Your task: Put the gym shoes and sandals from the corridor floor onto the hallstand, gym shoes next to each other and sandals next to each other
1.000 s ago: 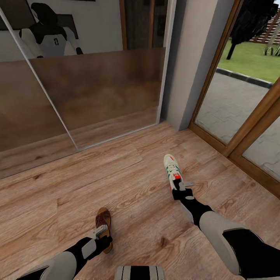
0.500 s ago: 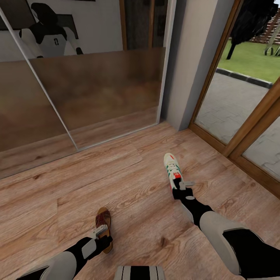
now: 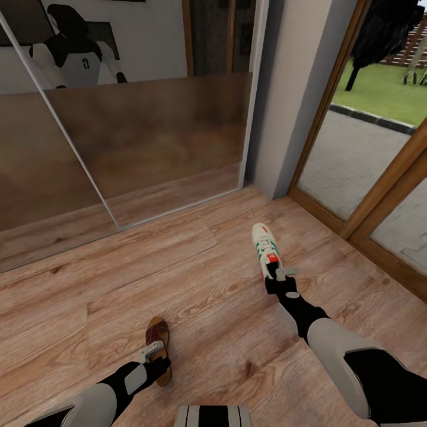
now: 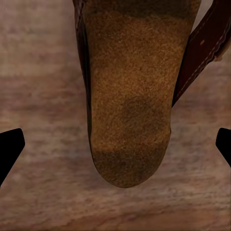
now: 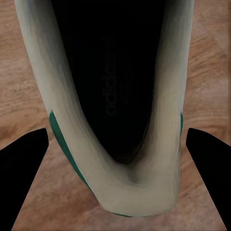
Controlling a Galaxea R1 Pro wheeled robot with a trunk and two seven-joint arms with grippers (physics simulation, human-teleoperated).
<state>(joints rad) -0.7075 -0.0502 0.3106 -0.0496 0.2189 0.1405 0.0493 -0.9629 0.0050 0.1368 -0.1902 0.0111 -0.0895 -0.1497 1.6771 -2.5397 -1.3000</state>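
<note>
**A:** OK, so where are your grippers right now? Starting from the right gripper (image 3: 279, 274): its fingers sit closed on either side of the gym shoe (image 3: 263, 245), heel end. In the right wrist view the two dark fingertips (image 5: 24, 163) flank the heel collar of the shoe (image 5: 115, 159), already pinching it as far as I can see.

**B:** And the shoe's direction?

**A:** Its long axis runs pretty much straight out from the gripper, toe pointing away from you toward the grey wall corner (image 3: 284, 118), heel at the fingers. Your closing line crosses the shoe's narrow width, which is what you want.

**B:** Left side?

**A:** Different story. The left gripper (image 3: 155, 354) is still spread, over the near end of the sandal (image 3: 158, 338). The left wrist view has the fingertips (image 4: 9, 149) wide of the footbed (image 4: 127, 110). Sandal's long axis also runs away from the gripper toward the mirrored door (image 3: 118, 136). Only the sandal lies on the corridor floor (image 3: 207, 296), well apart from the shoe, on your left. No rack in sight here, so I'd say you're at the grab stage.
</note>
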